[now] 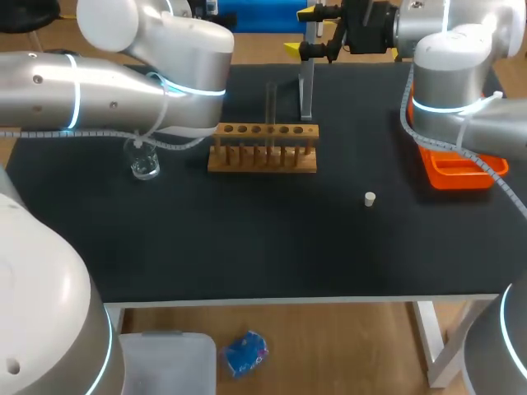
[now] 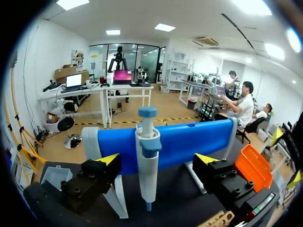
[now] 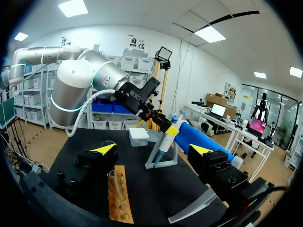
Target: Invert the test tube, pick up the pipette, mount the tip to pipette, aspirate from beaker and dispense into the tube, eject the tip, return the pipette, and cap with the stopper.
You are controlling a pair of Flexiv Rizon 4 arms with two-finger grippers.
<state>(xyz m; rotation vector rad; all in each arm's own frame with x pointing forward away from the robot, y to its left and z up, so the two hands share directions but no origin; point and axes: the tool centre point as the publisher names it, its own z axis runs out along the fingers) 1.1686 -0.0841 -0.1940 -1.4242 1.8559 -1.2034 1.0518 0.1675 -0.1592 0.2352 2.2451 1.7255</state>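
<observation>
Wide-open left jaws flank the pipette (image 2: 147, 170), hung on its stand (image 2: 117, 196) at the rear of the tabletop (image 1: 247, 239), touching neither side. Close off-centre and you risk knocking it off or tipping the stand. Your right jaws gape near the rack (image 3: 120, 198).

pipette (image 2: 147, 171) white, blue | rack (image 1: 262, 161) tan wood | tray (image 1: 458, 174) orange | stopper (image 1: 370, 198) white

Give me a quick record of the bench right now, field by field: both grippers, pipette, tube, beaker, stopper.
left gripper: open, lined up on the pipette, not gripping
right gripper: open, over the rack
pipette: on its stand
test tube: upright in rack
beaker: left of rack
stopper: on table, right-front of rack
</observation>
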